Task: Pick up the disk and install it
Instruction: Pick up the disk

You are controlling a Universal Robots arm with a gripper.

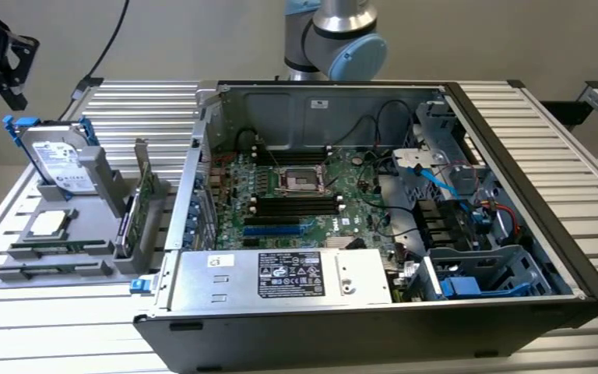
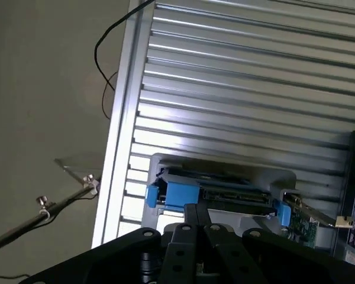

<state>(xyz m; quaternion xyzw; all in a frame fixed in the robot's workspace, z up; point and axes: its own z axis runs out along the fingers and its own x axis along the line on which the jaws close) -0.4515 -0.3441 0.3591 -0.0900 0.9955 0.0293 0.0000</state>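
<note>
Your black claw [image 1: 12, 92] is squeezed shut and holds nothing. It hangs in the air above the flat silver-grey metal disk with a white label and bright blue plastic frame [image 1: 58, 160], not touching it. The disk stands on its edge in a grey plastic stand [image 1: 112, 204] on the ribbed metal table [image 1: 122, 101], to the exterior view's left of the big open black computer box [image 1: 548, 202].

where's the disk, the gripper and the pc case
disk [image 1: 58, 162], exterior view, white label on its face
gripper [image 2: 198, 213], wrist view, tips of the shut fingers
case [image 1: 382, 343], exterior view, black outer wall
</note>
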